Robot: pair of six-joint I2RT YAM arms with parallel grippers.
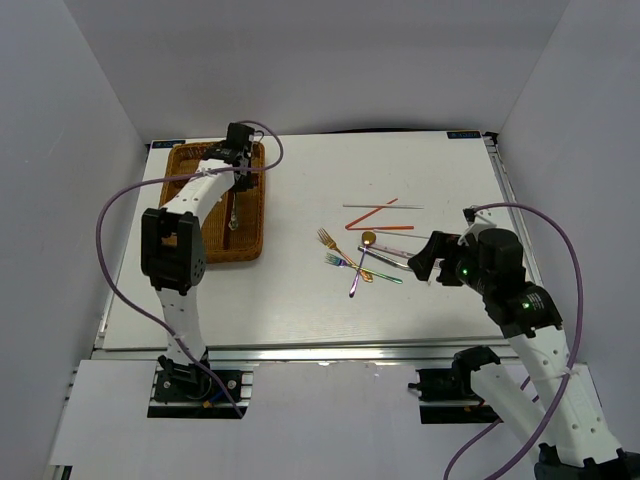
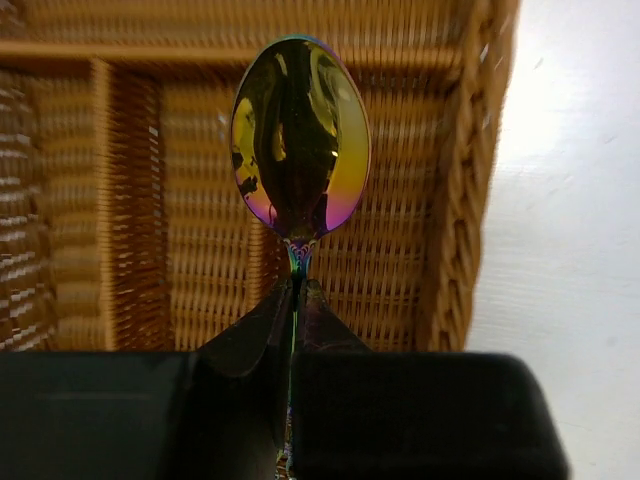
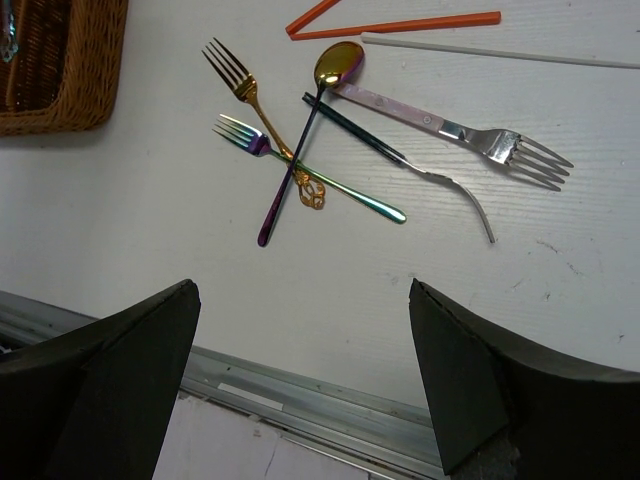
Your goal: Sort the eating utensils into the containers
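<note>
My left jaws grip a spoon (image 2: 300, 140) over the tray (image 2: 455, 200), perhaps one utensil (image 1: 232, 215) inside; right jaws gape empty. Forks (image 3: 520, 150), chopsticks (image 3: 420, 22) unsorted on desk (image 1: 300, 300).

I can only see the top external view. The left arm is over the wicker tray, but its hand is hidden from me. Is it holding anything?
Observer: Yes. The left wrist view shows the left hand shut on the neck of an iridescent spoon, with the bowl pointing ahead of the fingers.
Operator: Which part of the tray is it over?
Observer: The bowl sits over the slot beside the side wall of the wicker tray. I cannot tell whether it touches the weave.
Operator: And the right hand?
Observer: In the right wrist view the right hand is open and empty. Ahead of it, a gold fork lies crossed with a rainbow fork.
</note>
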